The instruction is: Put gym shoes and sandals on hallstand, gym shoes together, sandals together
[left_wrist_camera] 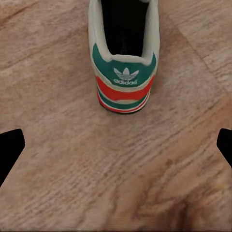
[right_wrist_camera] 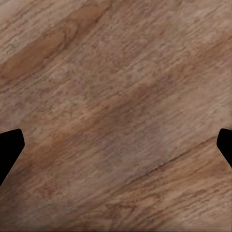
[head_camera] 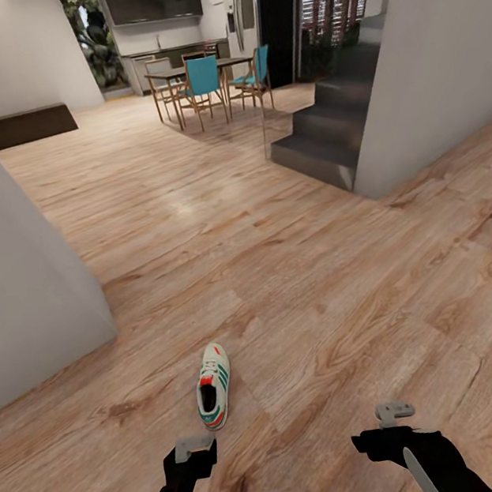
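One gym shoe [head_camera: 214, 387] on the corridor floor [head_camera: 324, 281], just ahead of the left gripper [head_camera: 194, 445], heel toward it, toe pointing away; long axis roughly in line with the reach. Left gripper fingers [left_wrist_camera: 10, 147] spread wide, empty, short of the heel. Right gripper [head_camera: 394, 412] farther off, fingers [right_wrist_camera: 10, 145] wide over bare planks. Open floor all round; white wall [head_camera: 23, 299] well left.

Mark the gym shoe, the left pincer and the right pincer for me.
gym shoe [head_camera: 214, 386]: head view, on its laced upper.
left pincer [head_camera: 194, 446]: head view, between its fingertips.
right pincer [head_camera: 395, 412]: head view, between its fingertips.
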You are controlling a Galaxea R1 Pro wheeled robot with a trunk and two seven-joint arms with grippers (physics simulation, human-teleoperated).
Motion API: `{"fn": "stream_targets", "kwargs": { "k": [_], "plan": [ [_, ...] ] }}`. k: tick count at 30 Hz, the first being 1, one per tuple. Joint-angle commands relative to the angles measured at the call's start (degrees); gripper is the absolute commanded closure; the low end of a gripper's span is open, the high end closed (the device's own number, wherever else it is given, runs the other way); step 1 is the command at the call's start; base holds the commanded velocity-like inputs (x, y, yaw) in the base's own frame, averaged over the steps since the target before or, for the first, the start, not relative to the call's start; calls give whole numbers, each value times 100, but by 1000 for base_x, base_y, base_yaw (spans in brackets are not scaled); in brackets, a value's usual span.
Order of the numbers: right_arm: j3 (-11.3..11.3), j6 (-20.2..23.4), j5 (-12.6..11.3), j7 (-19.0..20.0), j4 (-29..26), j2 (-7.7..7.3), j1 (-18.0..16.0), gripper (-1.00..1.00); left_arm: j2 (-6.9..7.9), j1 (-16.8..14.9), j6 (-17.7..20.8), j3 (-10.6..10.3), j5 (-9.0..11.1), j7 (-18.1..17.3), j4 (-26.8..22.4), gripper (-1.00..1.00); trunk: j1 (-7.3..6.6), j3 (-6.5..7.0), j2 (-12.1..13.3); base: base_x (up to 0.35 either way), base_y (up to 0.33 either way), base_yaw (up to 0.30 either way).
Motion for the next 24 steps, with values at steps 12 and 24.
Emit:
{"fn": "stream_targets", "kwargs": {
  "k": [12,24],
  "plan": [
    [10,23,-47,-17,-6,-3,-2,-100,1,-9,-187,5,-13,-1,-22,-100,30,-384,-18,0,0,-51],
    [13,19,-47,2,-20,-3,-2,-100,57,-458,-622,5,-18,-1,38,-100,30,-416,-18,0,0,-10]
  ]
}}
